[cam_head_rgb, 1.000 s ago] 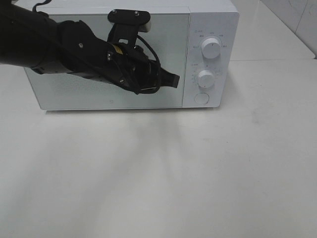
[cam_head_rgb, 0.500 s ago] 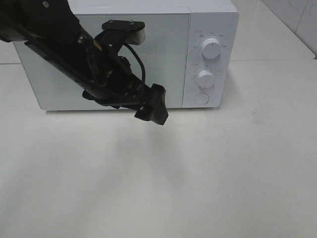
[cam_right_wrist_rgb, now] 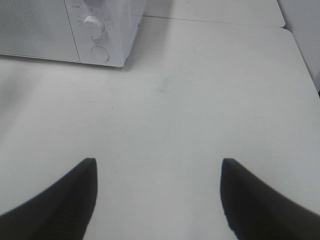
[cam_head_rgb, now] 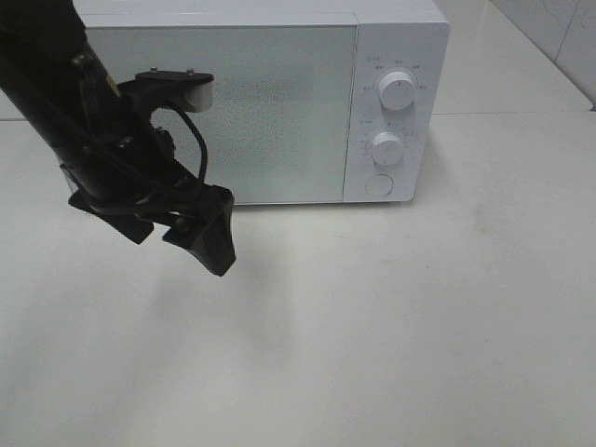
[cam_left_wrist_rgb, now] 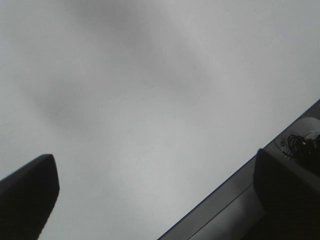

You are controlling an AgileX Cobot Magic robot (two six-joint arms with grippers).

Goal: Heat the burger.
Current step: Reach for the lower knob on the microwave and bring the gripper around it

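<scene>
Above the white table, at nine o'clock in the high view, the left gripper hangs with its fingers spread wide, gripping nothing. The right gripper likewise has its fingers well apart over the tabletop. The microwave, door shut, stands near the left gripper, at one o'clock from it. The burger shows in no view, so its place relative to the fingers cannot be told.
</scene>
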